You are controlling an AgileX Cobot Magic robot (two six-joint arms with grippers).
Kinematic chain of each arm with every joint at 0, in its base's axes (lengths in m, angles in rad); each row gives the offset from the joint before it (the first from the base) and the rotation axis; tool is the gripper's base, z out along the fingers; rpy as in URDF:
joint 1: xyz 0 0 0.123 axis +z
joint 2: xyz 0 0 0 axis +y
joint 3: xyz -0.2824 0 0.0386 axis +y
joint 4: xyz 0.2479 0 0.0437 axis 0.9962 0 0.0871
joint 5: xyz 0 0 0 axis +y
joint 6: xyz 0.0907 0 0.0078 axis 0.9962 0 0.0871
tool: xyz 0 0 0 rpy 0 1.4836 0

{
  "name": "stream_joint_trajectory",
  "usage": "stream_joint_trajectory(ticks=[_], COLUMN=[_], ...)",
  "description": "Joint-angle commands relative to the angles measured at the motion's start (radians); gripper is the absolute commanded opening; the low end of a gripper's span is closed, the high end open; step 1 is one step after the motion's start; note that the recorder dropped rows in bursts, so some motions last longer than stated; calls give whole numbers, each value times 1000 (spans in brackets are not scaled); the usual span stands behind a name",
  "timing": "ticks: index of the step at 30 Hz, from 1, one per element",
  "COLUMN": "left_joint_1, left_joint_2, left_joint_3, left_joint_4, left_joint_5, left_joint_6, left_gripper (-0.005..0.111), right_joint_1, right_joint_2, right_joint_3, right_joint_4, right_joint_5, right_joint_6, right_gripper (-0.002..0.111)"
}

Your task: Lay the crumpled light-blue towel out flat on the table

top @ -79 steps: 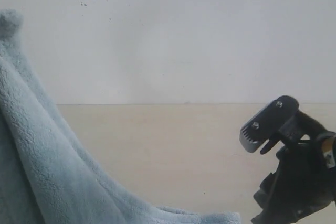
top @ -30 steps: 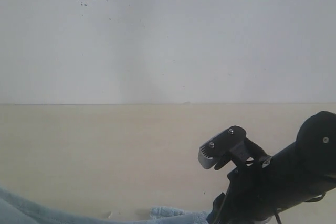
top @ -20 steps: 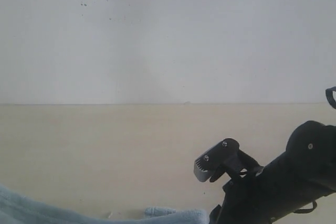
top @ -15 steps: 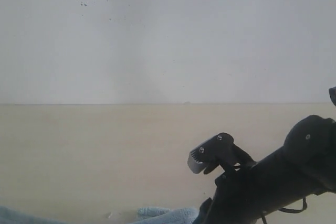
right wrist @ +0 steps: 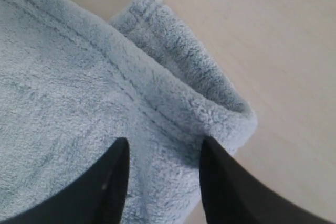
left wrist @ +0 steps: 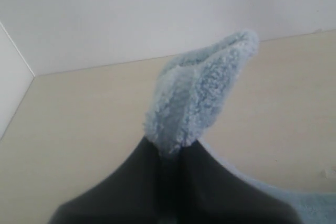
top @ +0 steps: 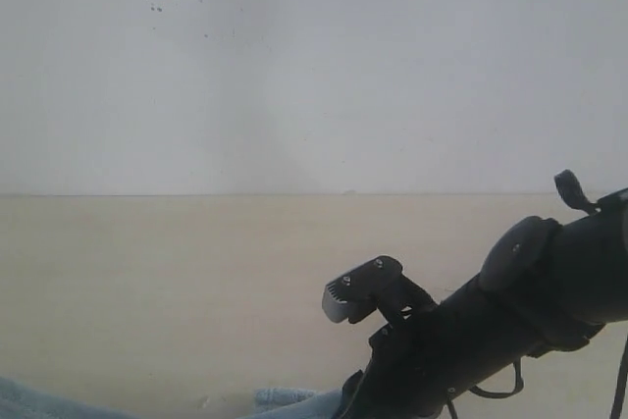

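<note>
Swung leftward and lower toward the towel [right wrist: 79, 77] with the right gripper [right wrist: 164, 150] over the last second. Now held wide apart above the towel's folded-over hem corner, flat on the table [top: 196, 291], fold just ahead of the fingertips, hem slanting across the gap. Pinched tight on another towel corner with the left gripper [left wrist: 168, 153], lifted clear. Probably right-arm work next: nearer the fold.
</note>
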Motion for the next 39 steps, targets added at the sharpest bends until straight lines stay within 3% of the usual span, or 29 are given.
stream_joint_trajectory(ticks=[1, 2, 4, 11, 19, 23, 28, 30, 36, 39], left_joint_1=[3, 3, 3, 3, 3, 3, 3, 3, 3, 3], left_joint_2=[-5, -5, -5, -5, -5, -5, -5, -5, -5, -9], left_joint_3=[-8, -8, -8, -8, -8, -8, -8, -8, -8, -8], left_joint_4=[-5, -10, -15, -28, -28, -28, -28, -28, -33, -40], left_joint_5=[2, 2, 2, 2, 2, 2, 2, 2, 2, -4], left_joint_6=[4, 4, 4, 4, 4, 4, 4, 4, 4, 4], left_gripper=[4, 4, 4, 4, 4, 4, 4, 4, 4, 4], right_joint_1=[9, 9, 9, 9, 9, 9, 9, 9, -2, -4], right_joint_2=[1, 1, 8, 1, 34, 49, 49, 45, -105, -205], right_joint_3=[-7, -7, -7, -7, -7, -7, -7, -7, -7, -7], right_joint_4=[19, 19, 19, 19, 19, 19, 19, 19, -12, -115], right_joint_5=[-10, -10, -10, -48, -61, -45, -52, -52, -71, -64], right_joint_6=[-18, -23, -23, -9, -6, -19, -20, -15, 16, 104], right_gripper=[25, 21, 25, 56, 55, 52, 20, 14, 22, 21])
